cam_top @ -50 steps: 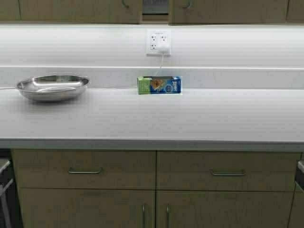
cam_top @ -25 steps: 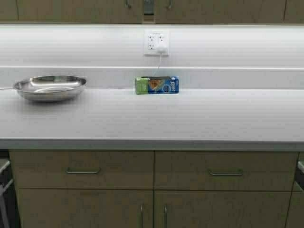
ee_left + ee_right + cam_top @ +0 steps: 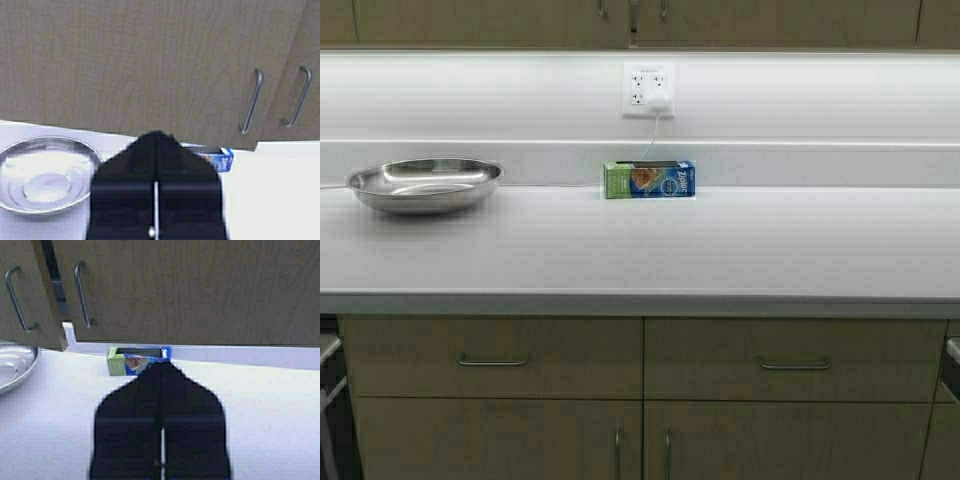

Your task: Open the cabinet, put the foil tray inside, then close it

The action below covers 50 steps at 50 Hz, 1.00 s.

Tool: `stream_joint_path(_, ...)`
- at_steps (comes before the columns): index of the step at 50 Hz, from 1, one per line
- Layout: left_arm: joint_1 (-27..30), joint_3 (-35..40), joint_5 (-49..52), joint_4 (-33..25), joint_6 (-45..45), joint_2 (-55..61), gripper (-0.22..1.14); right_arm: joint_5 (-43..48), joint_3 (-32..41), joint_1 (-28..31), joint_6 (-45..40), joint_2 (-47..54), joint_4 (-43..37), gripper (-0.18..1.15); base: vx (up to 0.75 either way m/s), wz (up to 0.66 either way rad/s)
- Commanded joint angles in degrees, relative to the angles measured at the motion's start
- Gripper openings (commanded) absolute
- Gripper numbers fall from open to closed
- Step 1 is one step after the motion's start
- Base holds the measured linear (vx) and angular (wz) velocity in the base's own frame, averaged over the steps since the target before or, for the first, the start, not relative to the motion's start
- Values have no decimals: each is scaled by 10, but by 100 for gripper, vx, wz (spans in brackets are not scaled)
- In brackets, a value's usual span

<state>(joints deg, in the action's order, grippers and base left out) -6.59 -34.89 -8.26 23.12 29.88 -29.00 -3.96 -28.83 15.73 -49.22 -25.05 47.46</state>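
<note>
The cabinet point(image 3: 520, 20) hangs above the counter, and only its lower edge shows in the high view. Its two tan doors meet at a thin slit between the bar handles point(image 3: 603, 8). The left wrist view shows the doors point(image 3: 150, 60) and both handles point(image 3: 252, 100). The right wrist view shows a narrow dark gap point(image 3: 54, 285) between them. My left gripper point(image 3: 157, 135) and right gripper point(image 3: 161, 365) are shut and empty, held in front of the cabinet's lower edge. Neither shows in the high view. The foil tray is out of view.
A round steel bowl point(image 3: 425, 183) sits on the white counter point(image 3: 640, 250) at the left. A blue and green bag box point(image 3: 649, 180) stands against the backsplash below a wall outlet point(image 3: 648, 90). Tan base cabinets with drawers point(image 3: 490, 358) lie below.
The opening between the wall cabinet's doors has narrowed from a wide pale gap to a thin slit. The whole scene has shifted slightly left, so the robot has moved a little.
</note>
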Motion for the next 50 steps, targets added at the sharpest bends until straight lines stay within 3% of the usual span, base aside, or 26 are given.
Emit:
stream_joint_path(1, -1, 7, -4, 1, 0, -7, 4, 3, 5, 1, 0, -4, 0, 7, 0, 0)
stream_joint_path(50, -1, 23, -10, 1, -2, 11, 4, 0, 3, 1, 1, 7, 2, 7, 0, 0)
